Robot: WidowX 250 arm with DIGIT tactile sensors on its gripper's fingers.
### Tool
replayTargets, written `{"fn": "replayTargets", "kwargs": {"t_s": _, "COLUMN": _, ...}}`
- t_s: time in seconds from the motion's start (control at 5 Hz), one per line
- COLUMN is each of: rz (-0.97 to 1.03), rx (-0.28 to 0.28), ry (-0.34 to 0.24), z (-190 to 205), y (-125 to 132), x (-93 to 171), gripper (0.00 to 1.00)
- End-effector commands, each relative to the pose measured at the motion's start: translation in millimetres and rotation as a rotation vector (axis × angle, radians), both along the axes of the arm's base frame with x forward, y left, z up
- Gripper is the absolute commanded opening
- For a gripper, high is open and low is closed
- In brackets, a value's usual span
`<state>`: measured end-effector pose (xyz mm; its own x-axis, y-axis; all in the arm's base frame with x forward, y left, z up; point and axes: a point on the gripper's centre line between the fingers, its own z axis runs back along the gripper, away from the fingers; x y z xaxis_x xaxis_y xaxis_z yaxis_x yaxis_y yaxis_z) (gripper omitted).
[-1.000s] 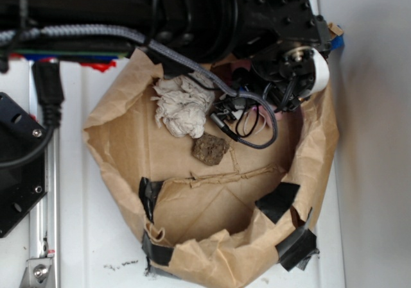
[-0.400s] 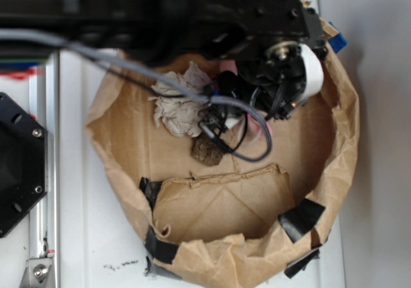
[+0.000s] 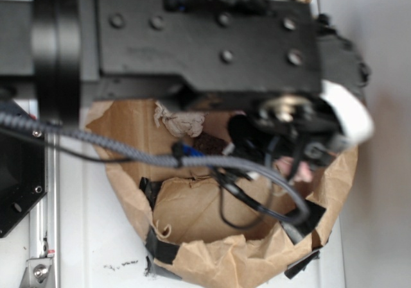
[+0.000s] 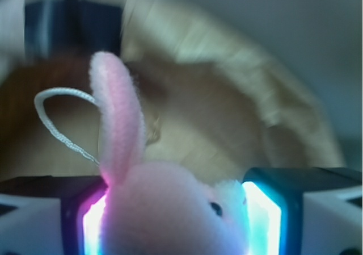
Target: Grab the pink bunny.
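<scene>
Clearly, the jaws are clamping the pink bunny (image 4: 170,209) between glowing pads (image 4: 262,218), ear pointing toward twelve o'clock; such soft plush is probably compressing, risking slippage over the paper bag (image 3: 212,262).

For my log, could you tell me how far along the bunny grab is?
Done: the gripper has closed on the pink bunny, whose body sits between both lit pads. In hand: holding it over the paper bag. Left: only confirming that the grip is secure; the exterior view mostly hides the bunny.
</scene>
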<state>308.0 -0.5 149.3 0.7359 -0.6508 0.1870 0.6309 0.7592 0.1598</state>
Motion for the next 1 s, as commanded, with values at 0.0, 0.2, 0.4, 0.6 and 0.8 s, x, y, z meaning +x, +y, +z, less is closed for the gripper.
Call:
{"fn": "replayTargets", "kwargs": {"t_s": 0.0, "rz": 0.425, "rx": -0.225, "ry": -0.035, "z": 47.1, "y": 4.9, "x": -12.6, "gripper": 0.00}}
{"fn": "replayTargets", "kwargs": {"t_s": 0.2, "rz": 0.599, "rx": -0.226, "ry": -0.087, "z": 49.0, "y": -2.3, "x": -33.4, "gripper": 0.00}}
{"fn": "replayTargets", "kwargs": {"t_s": 0.4, "rz": 0.736, "rx": -0.196, "ry": -0.010, "z": 46.2, "y": -0.9, "x": -42.0, "gripper": 0.00}}
{"fn": "replayTargets", "kwargs": {"t_s": 0.6, "rz": 0.735, "rx": -0.208, "ry": 0.024, "z": 43.5, "y": -5.4, "x": -47.2, "gripper": 0.00}}
{"fn": "replayTargets", "kwargs": {"t_s": 0.8, "rz": 0.722, "rx": -0.216, "ry": 0.042, "z": 41.3, "y": -6.2, "x": -44.1, "gripper": 0.00}}
